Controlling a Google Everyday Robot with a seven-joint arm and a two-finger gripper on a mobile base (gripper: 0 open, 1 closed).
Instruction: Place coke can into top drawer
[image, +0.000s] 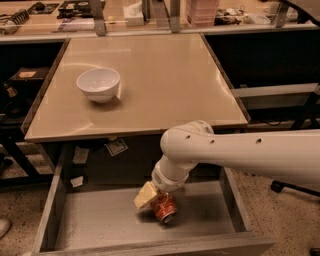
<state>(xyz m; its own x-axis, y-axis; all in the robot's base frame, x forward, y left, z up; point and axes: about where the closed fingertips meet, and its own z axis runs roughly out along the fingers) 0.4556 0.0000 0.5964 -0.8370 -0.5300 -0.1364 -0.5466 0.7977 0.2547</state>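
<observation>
The coke can (164, 208) is red-orange with a silver end and sits tilted low inside the open top drawer (100, 220), near the middle of its pale grey bottom. My gripper (156, 200) reaches down into the drawer from the white arm (240, 155) and is open at the can. One beige finger (145, 195) shows on the can's left side; the other is hidden behind the can and the wrist. I cannot tell whether the can touches the drawer bottom.
A white bowl (99, 84) stands on the beige tabletop (160, 80) at the left. Paper labels (116, 147) hang under the table's front edge. Cluttered shelves run along the back, and a chair base (295, 187) stands on the floor at the right.
</observation>
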